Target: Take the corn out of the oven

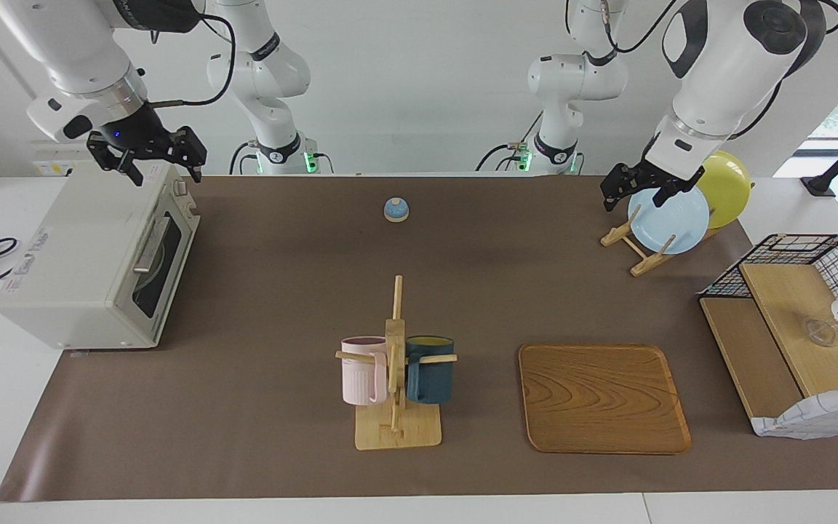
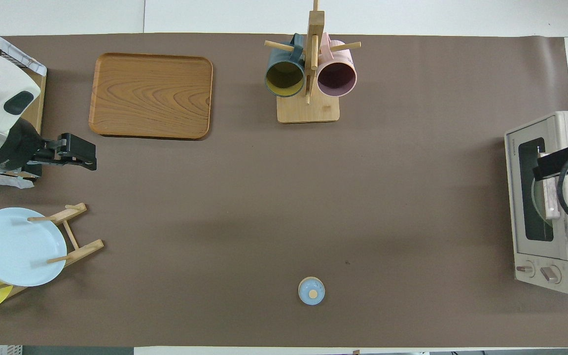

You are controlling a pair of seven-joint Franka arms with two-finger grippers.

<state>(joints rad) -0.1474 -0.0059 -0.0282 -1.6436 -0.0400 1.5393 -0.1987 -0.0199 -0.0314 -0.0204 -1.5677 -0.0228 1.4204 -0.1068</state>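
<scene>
The off-white oven stands at the right arm's end of the table with its glass door shut; it also shows in the overhead view. The corn is out of view; only a pale round shape shows dimly through the window. My right gripper hangs open and empty over the oven's top, near the middle; in the overhead view the right gripper covers part of the door. My left gripper is open and empty over the table near the plate rack, and the overhead view shows it too.
A wooden rack holds a light blue plate and a yellow plate. A mug tree carries a pink and a dark blue mug. A wooden tray, a small blue knobbed lid and a wire basket are on the table.
</scene>
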